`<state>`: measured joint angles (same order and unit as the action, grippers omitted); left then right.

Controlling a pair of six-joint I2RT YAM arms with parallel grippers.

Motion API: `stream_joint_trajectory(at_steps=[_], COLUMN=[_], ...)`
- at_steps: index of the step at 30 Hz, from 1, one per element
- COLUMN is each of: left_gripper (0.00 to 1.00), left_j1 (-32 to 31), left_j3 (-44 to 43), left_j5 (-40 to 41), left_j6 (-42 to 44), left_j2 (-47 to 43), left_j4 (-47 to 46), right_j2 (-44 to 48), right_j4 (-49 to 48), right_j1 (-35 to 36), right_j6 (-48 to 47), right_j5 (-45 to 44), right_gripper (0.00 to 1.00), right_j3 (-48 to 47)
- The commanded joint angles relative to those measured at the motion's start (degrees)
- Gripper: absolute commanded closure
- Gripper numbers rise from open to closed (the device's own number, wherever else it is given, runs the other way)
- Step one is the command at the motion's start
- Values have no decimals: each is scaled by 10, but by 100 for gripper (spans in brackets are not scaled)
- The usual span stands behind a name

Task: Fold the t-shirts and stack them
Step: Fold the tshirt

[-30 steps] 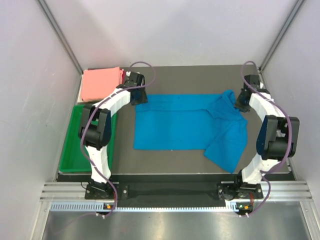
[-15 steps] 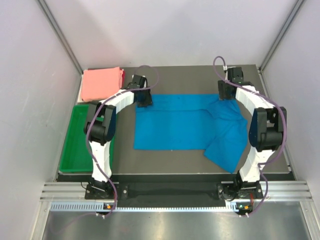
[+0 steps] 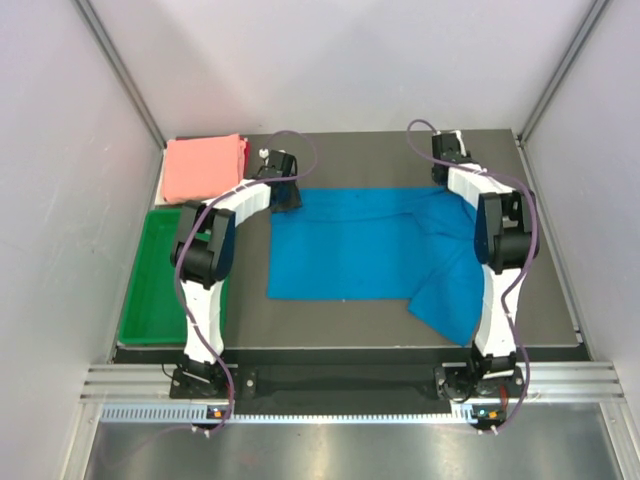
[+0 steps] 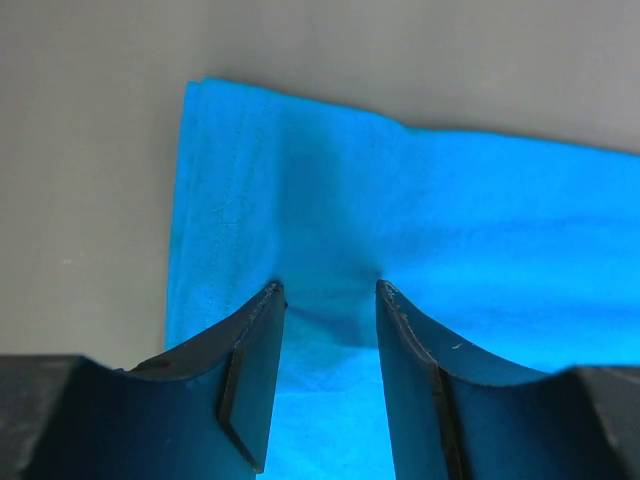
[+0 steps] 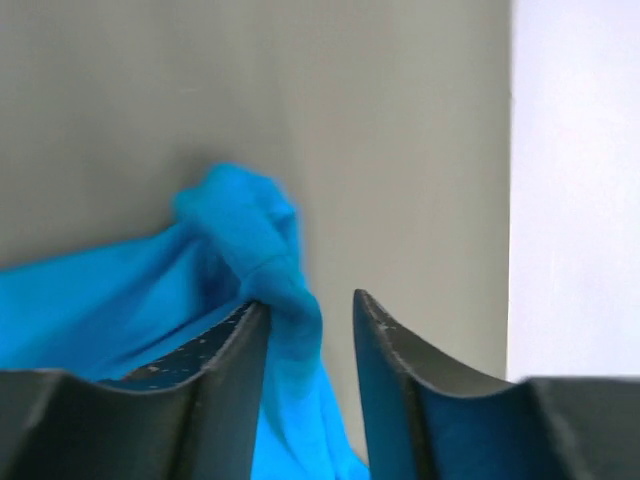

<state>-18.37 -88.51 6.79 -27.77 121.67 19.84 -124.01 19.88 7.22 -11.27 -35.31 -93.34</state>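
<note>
Left gripper (image 4: 330,288): part-open astride edge of blue t-shirt (image 4: 450,220); hold unclear.
Right gripper (image 5: 310,300): part-open, cloth bunched between; clamp, pull taut.

Robot lab test cell: white panel walls (image 3: 350,60), aluminium rail (image 3: 350,385), two bench-bolted arms (image 3: 205,290), dark table (image 3: 380,150).

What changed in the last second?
Right gripper swung from the right side of the blue shirt to its far right corner, a bunch of cloth now between its jaws. Left gripper stayed at the far left corner. Pink shirt and green tray unchanged.
</note>
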Motion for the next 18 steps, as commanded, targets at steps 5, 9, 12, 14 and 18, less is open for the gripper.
stream_joint_trajectory(at_steps=[5, 9, 12, 14, 18], left_gripper=[53, 53, 53, 53, 53], left_j1=[10, 11, 11, 12, 12], left_j3=[-1, -19, -28, -38, -34], left_j5=[52, 51, 50, 50, 48], left_j6=[-12, -13, -14, -14, -15], left_j2=[52, 60, 61, 65, 65], left_j4=[51, 62, 64, 71, 75], right_j2=[47, 49, 58, 64, 84], right_j4=[32, 49, 52, 58, 97], right_j1=[-70, -102, -117, -131, -166], right_j6=[173, 202, 217, 227, 252], right_j5=[13, 113, 192, 262, 344], right_gripper=[72, 90, 100, 100, 96], right_j3=[-22, -23, -17, -19, -28])
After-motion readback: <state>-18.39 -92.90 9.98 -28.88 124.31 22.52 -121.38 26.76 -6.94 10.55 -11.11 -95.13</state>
